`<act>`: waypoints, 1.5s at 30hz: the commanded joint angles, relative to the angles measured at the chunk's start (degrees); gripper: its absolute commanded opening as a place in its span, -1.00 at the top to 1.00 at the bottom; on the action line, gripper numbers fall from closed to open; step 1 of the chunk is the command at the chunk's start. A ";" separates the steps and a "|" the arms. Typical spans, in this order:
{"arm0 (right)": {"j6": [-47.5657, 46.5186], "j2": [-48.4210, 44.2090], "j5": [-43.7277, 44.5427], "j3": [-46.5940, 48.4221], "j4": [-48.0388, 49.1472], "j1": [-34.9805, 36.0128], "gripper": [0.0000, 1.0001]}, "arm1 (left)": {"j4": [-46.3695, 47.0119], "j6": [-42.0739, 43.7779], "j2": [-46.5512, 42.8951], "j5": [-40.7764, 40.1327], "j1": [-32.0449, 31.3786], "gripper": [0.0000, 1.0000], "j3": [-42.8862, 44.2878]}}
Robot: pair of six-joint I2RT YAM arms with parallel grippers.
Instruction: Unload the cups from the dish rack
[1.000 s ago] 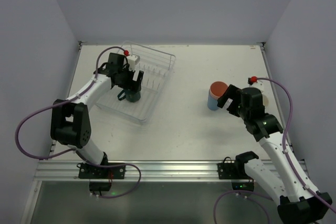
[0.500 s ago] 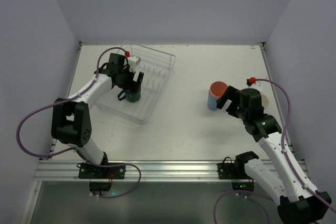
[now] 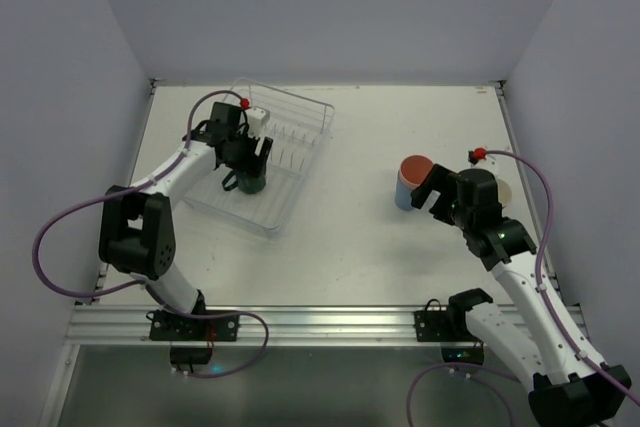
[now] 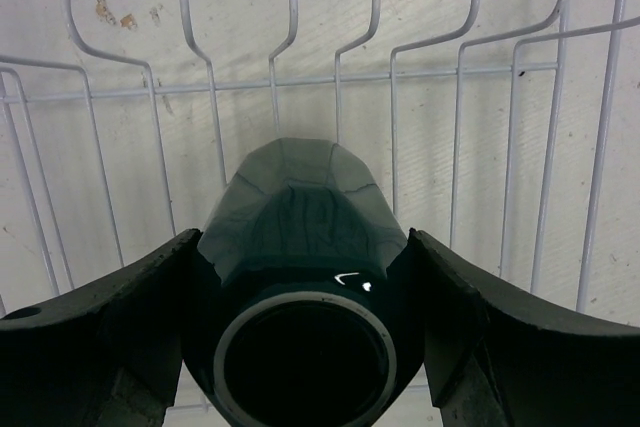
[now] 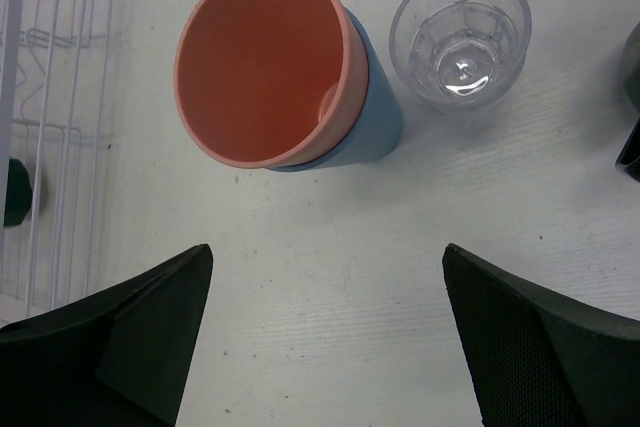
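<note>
At the left, in the dish rack (image 3: pixel 272 212), the left gripper (image 4: pixel 300 347) is clamped on the dark teal mug (image 4: pixel 300 247) — a finger against each side, wire prongs just beyond it. Well apart to the right, the right gripper (image 5: pixel 325 252) hangs spread wide, the salmon-pink tumbler (image 5: pixel 265 67) nested in the light-blue tumbler (image 5: pixel 380 127) just ahead — so lifting the mug out likely falls to the left arm.

Prongs (image 4: pixel 275 80) hem teal mug (image 4: pixel 300 237) — open table (image 3: pixel 345 217) betw. rack (image 3: pixel 270 222) & tumblers (image 3: pixel 412 182).
</note>
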 commanded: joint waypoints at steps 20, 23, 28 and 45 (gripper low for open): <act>-0.17 0.86 -0.27 1.79 1.34 1.33 -0.98 | -1.74 -6.62 -3.41 -7.77 -0.32 1.00 2.41; -0.08 1.12 -0.27 1.88 1.34 1.77 -0.98 | -3.14 -7.34 -2.90 -7.68 -0.23 1.00 4.34; -0.08 1.38 0.17 2.15 1.17 2.12 -0.98 | -6.22 -9.97 0.88 -6.98 -0.15 1.00 6.11; -0.87 2.70 0.79 2.76 1.34 2.65 -0.98 | 0.02 -22.64 3.17 -11.28 0.56 -0.11 -0.13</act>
